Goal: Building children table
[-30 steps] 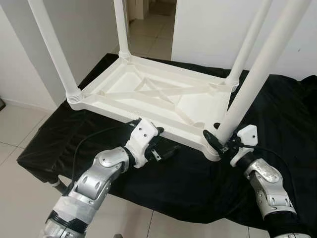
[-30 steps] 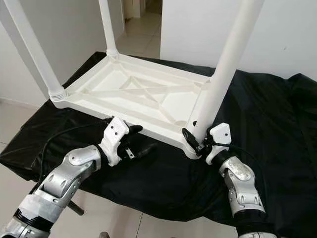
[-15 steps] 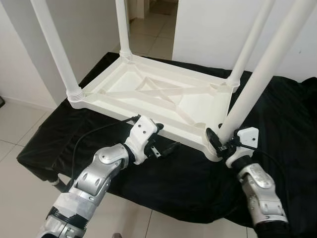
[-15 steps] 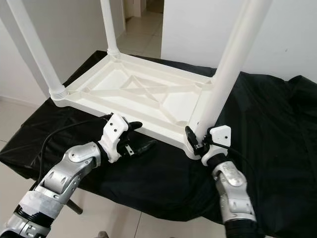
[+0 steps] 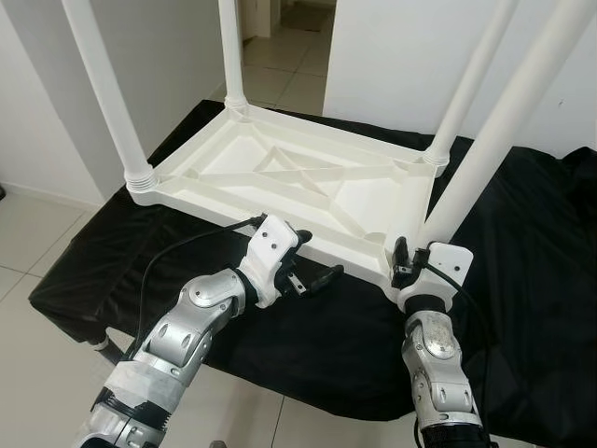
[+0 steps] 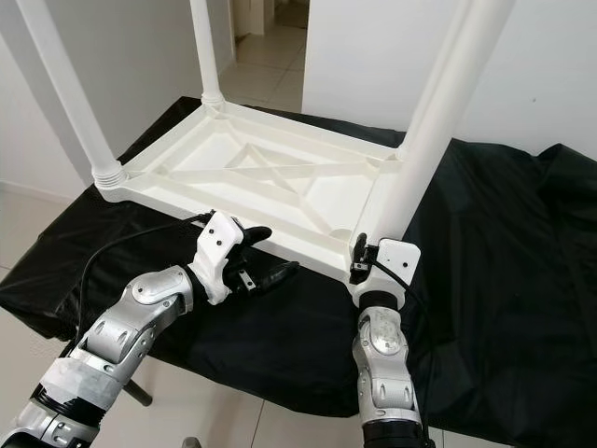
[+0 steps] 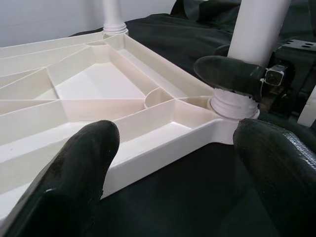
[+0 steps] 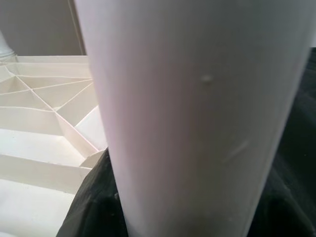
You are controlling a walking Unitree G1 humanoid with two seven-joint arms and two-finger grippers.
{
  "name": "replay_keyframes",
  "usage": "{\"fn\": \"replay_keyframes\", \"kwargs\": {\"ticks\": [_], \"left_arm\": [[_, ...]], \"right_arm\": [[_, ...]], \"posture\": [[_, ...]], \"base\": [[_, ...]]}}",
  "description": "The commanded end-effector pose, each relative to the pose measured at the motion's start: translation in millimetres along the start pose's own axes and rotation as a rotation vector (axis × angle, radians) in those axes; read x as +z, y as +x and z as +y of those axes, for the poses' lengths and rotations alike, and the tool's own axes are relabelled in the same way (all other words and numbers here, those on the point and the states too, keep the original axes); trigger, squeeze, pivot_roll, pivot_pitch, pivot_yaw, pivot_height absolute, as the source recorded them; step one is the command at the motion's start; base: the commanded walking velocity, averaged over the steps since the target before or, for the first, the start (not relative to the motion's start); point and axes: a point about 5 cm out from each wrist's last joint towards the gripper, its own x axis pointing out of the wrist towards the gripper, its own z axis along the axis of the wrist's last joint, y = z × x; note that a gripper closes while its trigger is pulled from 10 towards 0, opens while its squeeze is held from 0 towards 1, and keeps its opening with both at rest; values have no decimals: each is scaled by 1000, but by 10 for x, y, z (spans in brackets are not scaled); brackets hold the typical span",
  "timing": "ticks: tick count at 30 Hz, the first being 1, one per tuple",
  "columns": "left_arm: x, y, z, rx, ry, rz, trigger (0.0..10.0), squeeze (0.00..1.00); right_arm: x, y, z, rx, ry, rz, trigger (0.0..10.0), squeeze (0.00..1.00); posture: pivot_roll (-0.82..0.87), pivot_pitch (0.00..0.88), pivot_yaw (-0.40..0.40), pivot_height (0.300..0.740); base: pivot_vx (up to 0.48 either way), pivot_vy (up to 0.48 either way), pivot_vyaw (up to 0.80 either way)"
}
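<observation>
A white plastic children's table [image 5: 233,207] lies upside down on a black cloth, its four legs pointing up. My right gripper [image 5: 407,265] is shut on the base of the near-right leg [image 5: 485,149], where it meets the corner socket; that leg [image 8: 197,113] stands very close in the right wrist view. My left gripper [image 5: 313,264] is open at the table's front rim, one finger above the rim and one over the cloth. In the left wrist view its fingertips [image 7: 74,173] straddle the front rim [image 7: 163,158], with the socket [image 7: 232,104] beyond.
The black cloth [image 5: 527,252] covers a low surface that ends just in front of my arms. Tiled floor [image 5: 33,247] lies to the left and a doorway [image 5: 280,42] behind. Three other legs [image 5: 104,93] rise at the remaining corners.
My right forearm has swung from the right side to directly in front of the near-right leg, wrist turning around its base. The left gripper edged slightly right along the rim.
</observation>
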Motion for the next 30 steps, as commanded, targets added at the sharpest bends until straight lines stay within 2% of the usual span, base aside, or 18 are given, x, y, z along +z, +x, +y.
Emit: {"fn": "replay_keyframes", "kwargs": {"ticks": [1,3,4,5,6,16,19,25,26,28,29,30], "left_arm": [[0,5,-15,-75,6,1,10000,0],[2,7,-4,-71,8,1,10000,0],[5,8,2,-67,9,0,10000,0],[5,8,2,-67,9,0,10000,0],[12,9,7,-64,8,-3,10000,0],[-23,-21,-9,-61,26,15,10000,0],[-24,-19,-8,-62,23,14,10000,0],[-24,-19,-7,-62,23,14,10000,0],[-40,-19,-17,-69,40,28,10000,0],[-59,-20,-29,-78,62,46,10000,0],[-66,-12,-55,-89,66,51,10000,0],[-69,-5,-78,-99,68,53,10000,0]], "right_arm": [[-151,-52,-15,-14,31,91,10000,0],[-142,-45,-10,17,36,85,10000,0],[-132,-42,-16,23,23,75,10000,533],[-132,-42,-16,23,23,75,10000,533],[-121,-40,-21,41,27,65,10000,1000],[-25,-52,-139,154,-10,0,10000,1000],[-19,-56,-163,196,6,-1,10000,1000],[-20,-56,-171,209,11,-1,10000,1000],[-36,-28,-212,297,-8,8,10000,204],[-51,2,-273,405,-31,20,10000,204],[-59,56,-258,503,-75,25,10000,0],[-62,102,-239,570,-111,32,10000,0]], "posture": [[-69,0,1,740],[-66,0,1,740],[-65,0,1,740],[-65,0,1,740],[-62,0,-1,740],[-59,0,-5,740],[-59,0,-5,740],[-59,0,-5,740],[-62,0,8,740],[-62,0,8,740],[-63,0,23,740],[-62,0,29,740]], "base": [[0,0,0],[0,0,0],[0,0,0],[0,0,0],[0,0,0],[0,0,0],[0,0,0],[0,0,0],[0,0,0],[0,0,0],[0,0,0],[0,0,0]]}}
